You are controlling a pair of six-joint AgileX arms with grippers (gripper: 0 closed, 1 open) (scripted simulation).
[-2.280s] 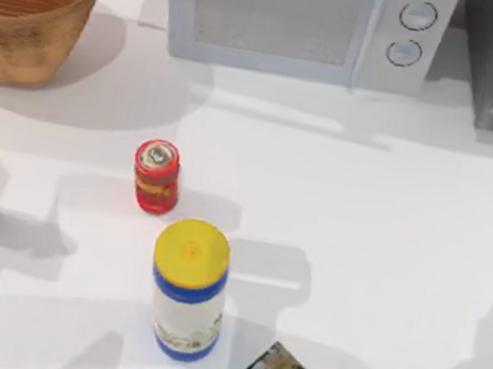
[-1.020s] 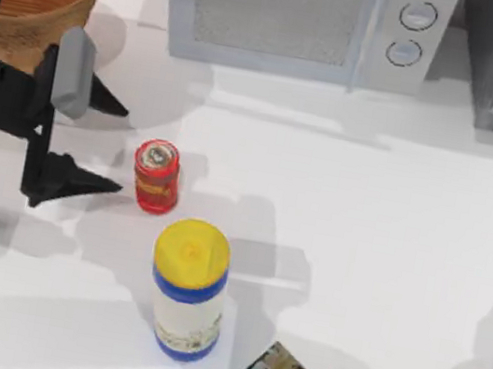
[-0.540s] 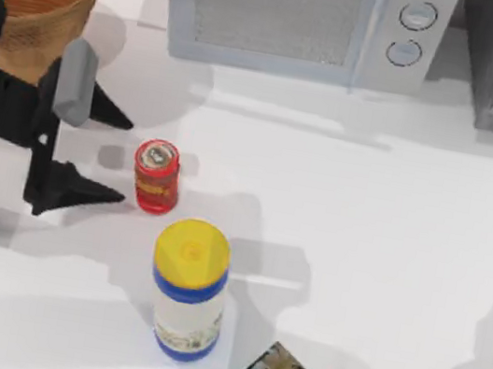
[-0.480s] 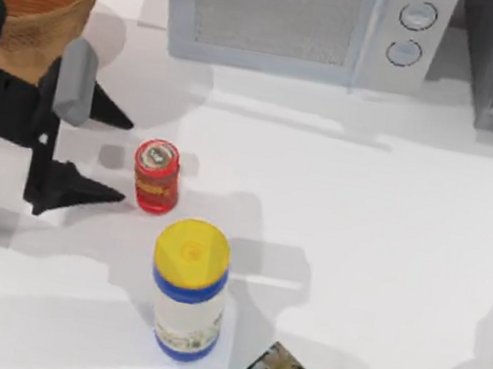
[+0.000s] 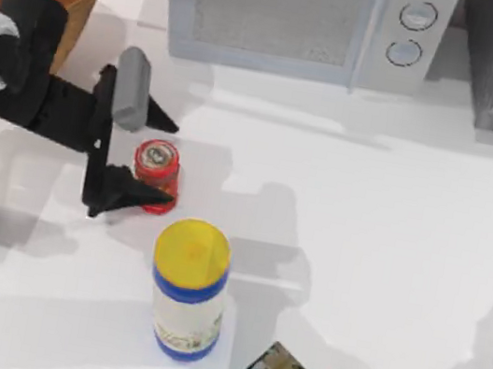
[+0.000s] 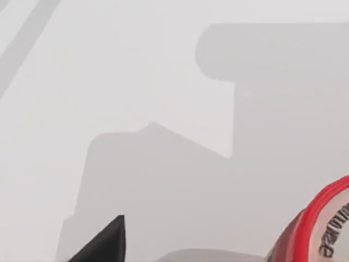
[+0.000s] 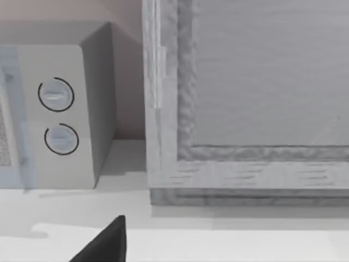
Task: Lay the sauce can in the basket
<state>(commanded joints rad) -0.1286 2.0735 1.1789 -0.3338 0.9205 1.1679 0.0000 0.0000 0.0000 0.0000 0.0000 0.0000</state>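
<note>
Can [image 5: 156,173] upright on the table, standing between the spread fingers of the left gripper [image 5: 162,159], one tip on each side and neither visibly pressing it. Nothing is lifted yet; closing, carrying and laying it in the basket [image 5: 62,12], behind the gripper's wrist, all remain. The left wrist view adds a close look at the can's red rim [image 6: 319,229] beside one dark fingertip [image 6: 106,243]; the right wrist view faces a microwave [image 7: 60,114].
</note>
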